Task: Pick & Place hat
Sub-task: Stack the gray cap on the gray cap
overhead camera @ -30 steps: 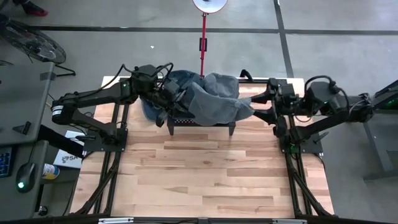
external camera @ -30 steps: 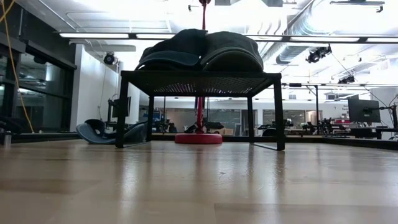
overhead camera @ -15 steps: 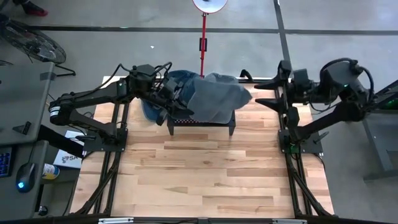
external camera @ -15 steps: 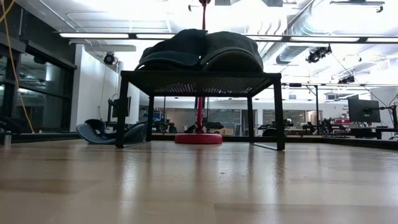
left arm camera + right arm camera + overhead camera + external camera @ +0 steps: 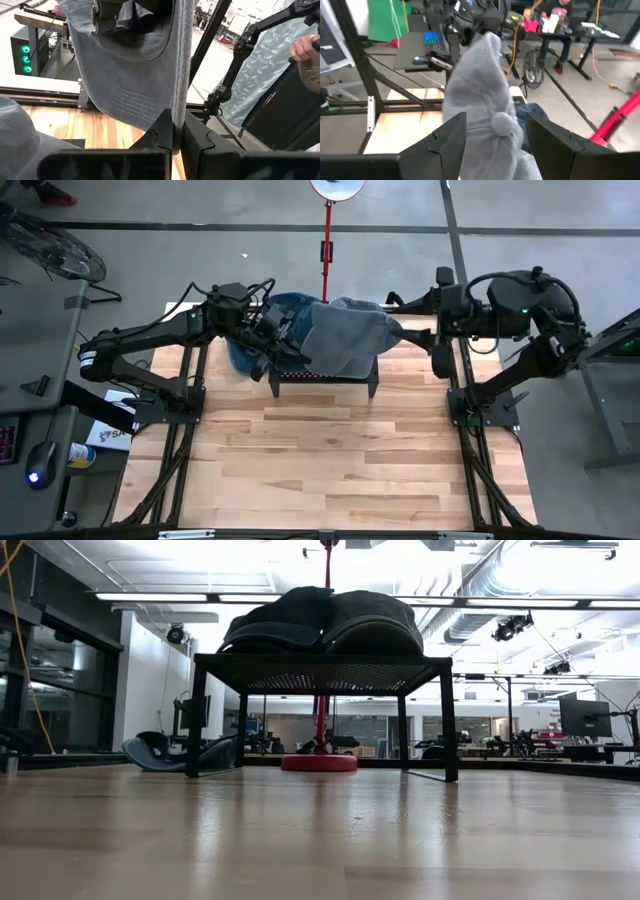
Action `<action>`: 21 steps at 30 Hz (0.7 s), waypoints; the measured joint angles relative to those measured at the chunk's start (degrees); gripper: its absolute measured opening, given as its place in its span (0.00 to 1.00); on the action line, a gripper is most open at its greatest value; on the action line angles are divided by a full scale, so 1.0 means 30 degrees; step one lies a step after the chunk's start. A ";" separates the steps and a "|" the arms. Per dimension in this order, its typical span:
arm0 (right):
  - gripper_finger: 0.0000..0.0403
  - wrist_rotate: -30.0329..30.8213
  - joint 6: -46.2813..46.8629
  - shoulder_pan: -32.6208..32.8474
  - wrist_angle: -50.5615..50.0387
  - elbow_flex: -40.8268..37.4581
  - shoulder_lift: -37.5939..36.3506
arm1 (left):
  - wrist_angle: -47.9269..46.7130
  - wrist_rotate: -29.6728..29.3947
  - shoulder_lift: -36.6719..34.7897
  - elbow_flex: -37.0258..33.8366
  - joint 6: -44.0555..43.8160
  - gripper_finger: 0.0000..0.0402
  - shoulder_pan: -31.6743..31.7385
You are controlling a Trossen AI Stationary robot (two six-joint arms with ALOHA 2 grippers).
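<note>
A grey cap [image 5: 345, 338] hangs over the black mesh stand [image 5: 322, 377] at the table's far side, with my left gripper [image 5: 290, 350] shut on it from the left. The left wrist view shows the cap's underside [image 5: 135, 75] ahead of the gripper [image 5: 175, 137]. My right gripper [image 5: 408, 320] stands open at the cap's right end. In its wrist view the crown with its button [image 5: 502, 122] lies between the fingers [image 5: 450, 140]. A blue hat [image 5: 262, 315] rests on the stand below. The low view shows two hats [image 5: 285, 625] [image 5: 372, 620] lying on the stand [image 5: 320, 662]. My left gripper pinches the cap's brim edge [image 5: 176, 117] between its two fingers, coming in level from the table's left. The cap stands up ahead of the fingers, lifted over the stand. My right gripper has the crown between its open fingers; whether they touch it I cannot tell.
A red pole on a round base [image 5: 325, 250] stands just beyond the table's far edge behind the stand. The wooden tabletop [image 5: 330, 460] stretches toward the near edge. A person's hand [image 5: 305, 47] shows in the room beyond the table.
My right gripper has risen and tipped, drawing back toward the right edge and then coming in again at the cap's right end. The cap's right part, stretched out toward that gripper a second ago, still reaches about as far right.
</note>
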 joint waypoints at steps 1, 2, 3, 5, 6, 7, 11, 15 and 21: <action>0.48 -0.0039 0.0136 -0.0128 -0.0228 0.0159 0.0147 | -0.0006 0.0011 0.0000 0.0000 0.0000 0.02 0.0000; 0.49 -0.0206 0.0315 -0.0248 -0.0394 0.0275 0.0261 | -0.0001 0.0106 0.0000 0.0000 0.0000 0.02 0.0000; 0.49 -0.0337 0.0496 -0.0371 -0.0531 0.0326 0.0348 | 0.0000 0.0246 0.0000 0.0000 0.0000 0.02 0.0000; 0.52 -0.0597 0.0798 -0.0588 -0.0747 0.0286 0.0522 | 0.0009 0.0351 0.0000 0.0000 0.0004 0.02 0.0000; 0.53 -0.0649 0.0987 -0.0686 -0.0901 0.0229 0.0585 | 0.0015 0.0350 0.0000 0.0000 0.0002 0.02 -0.0007; 0.55 -0.0716 0.1153 -0.0761 -0.0988 0.0169 0.0674 | 0.0007 0.0350 0.0000 0.0000 0.0000 0.02 -0.0007; 0.61 -0.1867 0.1334 -0.0932 -0.1063 0.0136 0.0975 | 0.0022 0.0350 0.0000 0.0000 0.0000 0.02 0.0000; 0.62 -0.2000 0.1710 -0.0839 -0.1138 0.0136 0.1062 | 0.0146 0.0348 0.0000 0.0000 0.0006 0.02 0.0000; 0.56 -0.2208 0.2600 -0.0735 -0.1506 0.0136 0.1055 | 0.0791 0.0342 0.0000 0.0007 -0.0005 0.02 -0.0005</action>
